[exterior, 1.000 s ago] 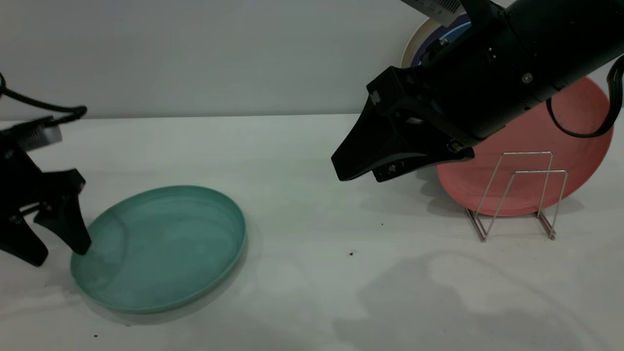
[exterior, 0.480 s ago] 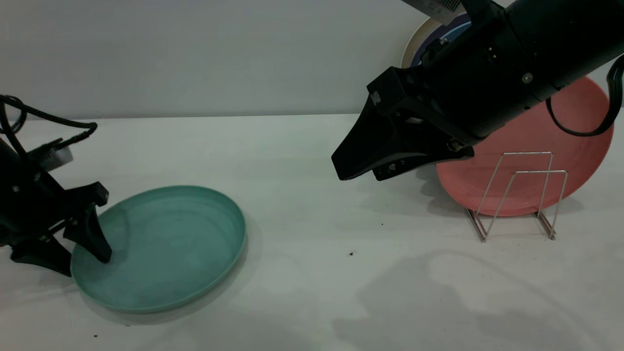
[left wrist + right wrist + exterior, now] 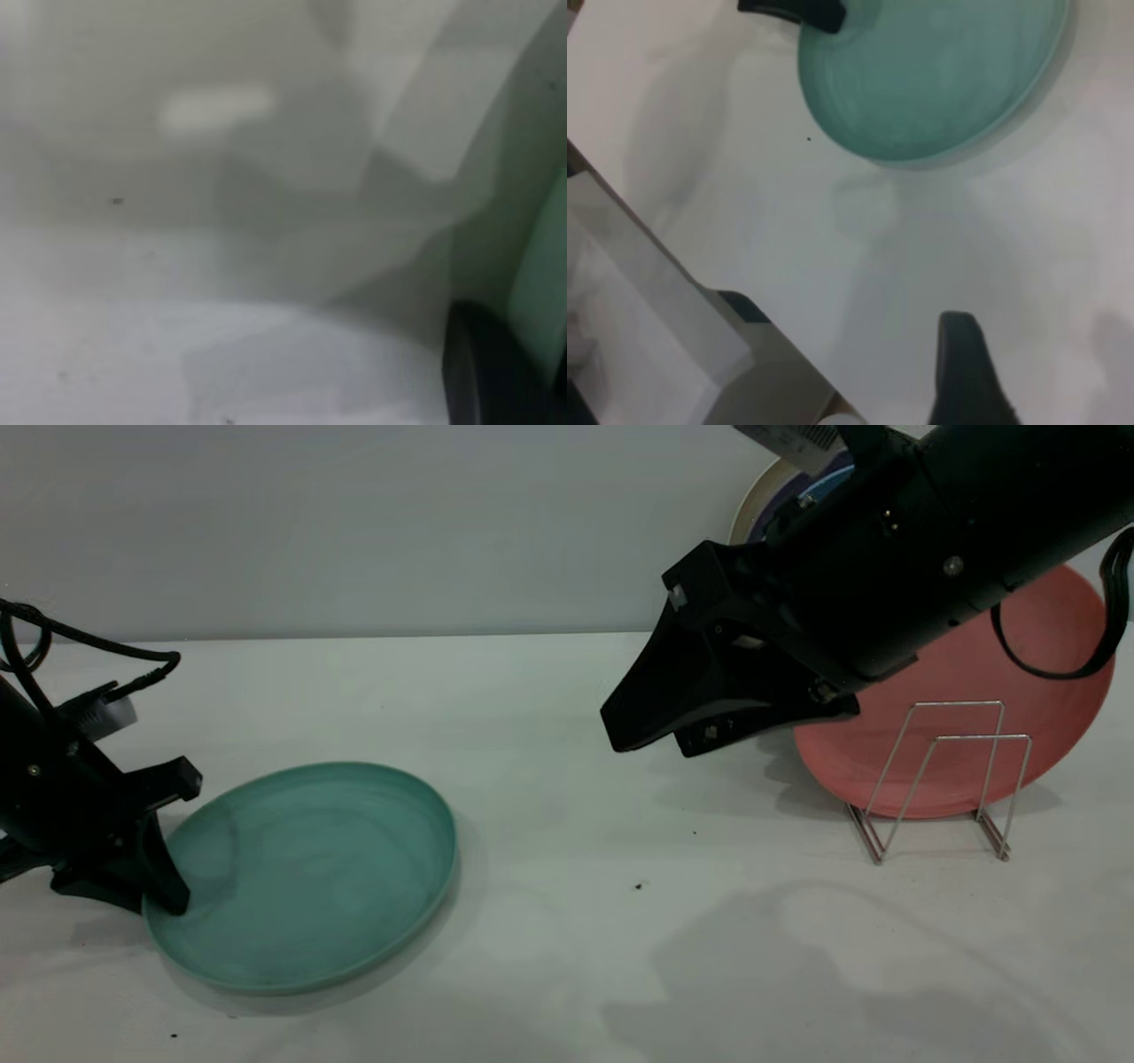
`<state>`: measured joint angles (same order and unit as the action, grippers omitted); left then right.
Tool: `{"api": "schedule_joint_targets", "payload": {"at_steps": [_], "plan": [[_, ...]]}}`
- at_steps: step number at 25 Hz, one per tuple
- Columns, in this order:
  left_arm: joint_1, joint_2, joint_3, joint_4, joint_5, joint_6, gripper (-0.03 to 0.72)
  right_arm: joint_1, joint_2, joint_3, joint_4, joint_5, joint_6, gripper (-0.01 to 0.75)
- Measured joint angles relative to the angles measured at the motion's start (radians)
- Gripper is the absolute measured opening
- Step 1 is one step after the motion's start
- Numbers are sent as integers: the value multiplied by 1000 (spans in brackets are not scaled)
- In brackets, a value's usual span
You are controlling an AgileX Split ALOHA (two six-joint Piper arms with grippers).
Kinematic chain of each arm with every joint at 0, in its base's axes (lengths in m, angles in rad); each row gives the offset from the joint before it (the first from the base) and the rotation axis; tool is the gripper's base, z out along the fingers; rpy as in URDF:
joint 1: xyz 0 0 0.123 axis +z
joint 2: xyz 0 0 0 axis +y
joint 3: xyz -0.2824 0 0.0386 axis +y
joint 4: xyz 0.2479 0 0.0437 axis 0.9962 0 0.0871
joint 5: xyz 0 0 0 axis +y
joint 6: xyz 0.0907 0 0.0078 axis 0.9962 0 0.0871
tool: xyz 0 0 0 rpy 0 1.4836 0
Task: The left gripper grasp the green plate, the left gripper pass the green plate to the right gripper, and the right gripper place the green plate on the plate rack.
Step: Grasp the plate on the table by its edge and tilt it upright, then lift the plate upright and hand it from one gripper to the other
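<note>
Green plate [image 3: 306,872], large, round, matte teal with a shallow raised rim, flat on the white worktop [image 3: 567,921] toward 8 o'clock in the exterior view. At its 9 o'clock rim, black left gripper [image 3: 151,890] with tapered wedge fingers [image 3: 164,877], one inside the rim, the other low outside it, closed on the rim. Black right gripper [image 3: 642,731] with boxy silver-grey unit raised above the worktop toward 1 o'clock, well apart from the plate, tips pointing down toward it; its fingers are part open. Thin silver wire plate rack [image 3: 867,833] at 3 o'clock, a salmon-pink round plate [image 3: 966,691] upright just behind it.
</note>
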<state>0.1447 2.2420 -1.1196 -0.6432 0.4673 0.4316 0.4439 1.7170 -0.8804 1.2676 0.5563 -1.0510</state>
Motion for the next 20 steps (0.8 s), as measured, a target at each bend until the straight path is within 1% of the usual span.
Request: {"api": "schedule_joint_targets", "payload": {"at_steps": [2, 4, 6, 9, 15, 17, 20], "plan": [[0, -21, -15, 0, 58, 56, 31, -27, 29, -3, 5, 19, 27, 483], [0, -56, -26, -1, 117, 132, 21, -70, 81, -23, 5, 63, 48, 483], [0, -101, -28, -27, 159, 220, 19, -119, 137, -64, 5, 137, 50, 483], [0, -152, -30, -107, 213, 359, 18, -163, 225, -144, 6, 233, 51, 483], [0, -169, -33, -308, 339, 572, 18, -168, 369, -290, 66, 352, 58, 483], [0, -170, -33, -356, 357, 599, 18, -165, 395, -315, 97, 388, 58, 483], [0, -170, -33, -373, 360, 607, 18, -165, 406, -322, 141, 406, 57, 483]]}}
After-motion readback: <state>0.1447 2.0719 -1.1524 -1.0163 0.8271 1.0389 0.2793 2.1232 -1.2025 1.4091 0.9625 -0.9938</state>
